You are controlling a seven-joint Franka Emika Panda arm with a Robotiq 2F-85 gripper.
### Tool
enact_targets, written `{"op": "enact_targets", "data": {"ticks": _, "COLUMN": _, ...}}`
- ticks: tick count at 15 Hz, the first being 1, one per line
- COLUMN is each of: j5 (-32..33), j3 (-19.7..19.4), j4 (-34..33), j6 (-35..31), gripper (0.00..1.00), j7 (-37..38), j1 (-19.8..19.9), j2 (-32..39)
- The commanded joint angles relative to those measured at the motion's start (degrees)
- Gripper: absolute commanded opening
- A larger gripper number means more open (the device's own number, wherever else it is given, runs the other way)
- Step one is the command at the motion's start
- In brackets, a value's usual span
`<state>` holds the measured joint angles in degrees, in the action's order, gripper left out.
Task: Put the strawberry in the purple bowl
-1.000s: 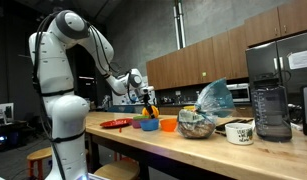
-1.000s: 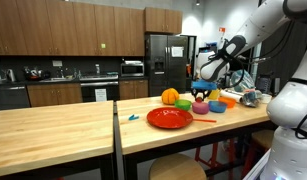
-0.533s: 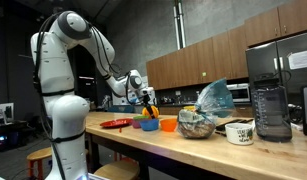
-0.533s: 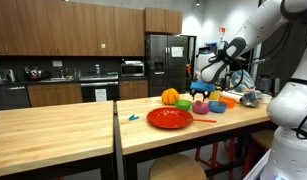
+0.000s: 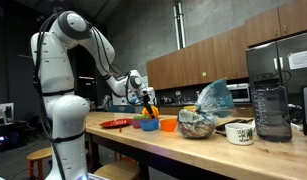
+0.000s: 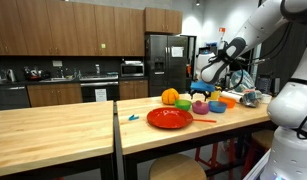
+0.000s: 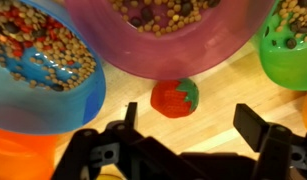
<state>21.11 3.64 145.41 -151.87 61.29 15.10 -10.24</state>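
In the wrist view the strawberry [image 7: 175, 97] lies on the counter [image 7: 228, 100] at mid-frame, just below a pink bowl [image 7: 183, 40] and right of the blue bowl [image 7: 43, 70], while the jaws stand wide apart and empty along the bottom edge.

Four bowls stood there: blue bowl [image 7: 38, 85], pink bowl [image 7: 193, 50], green bowl [image 7: 288, 60], orange bowl [image 5: 168, 126]; one strawberry [image 7: 174, 97], one plate [image 6: 169, 118], one pumpkin [image 6: 170, 96].
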Motion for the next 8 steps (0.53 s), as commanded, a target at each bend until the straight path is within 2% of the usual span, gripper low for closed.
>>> {"op": "enact_targets", "data": {"ticks": 1, "j5": 0.22, "j3": -1.27, "j4": -0.08, "j6": 0.2, "gripper": 0.97, "j7": 0.04, "j1": -1.24, "j2": -0.02}}
{"op": "enact_targets", "data": {"ticks": 8, "j5": 0.57, "j3": -1.19, "j4": -0.81, "j6": 0.59, "gripper": 1.0, "j7": -0.83, "j1": -1.61, "j2": 0.0}}
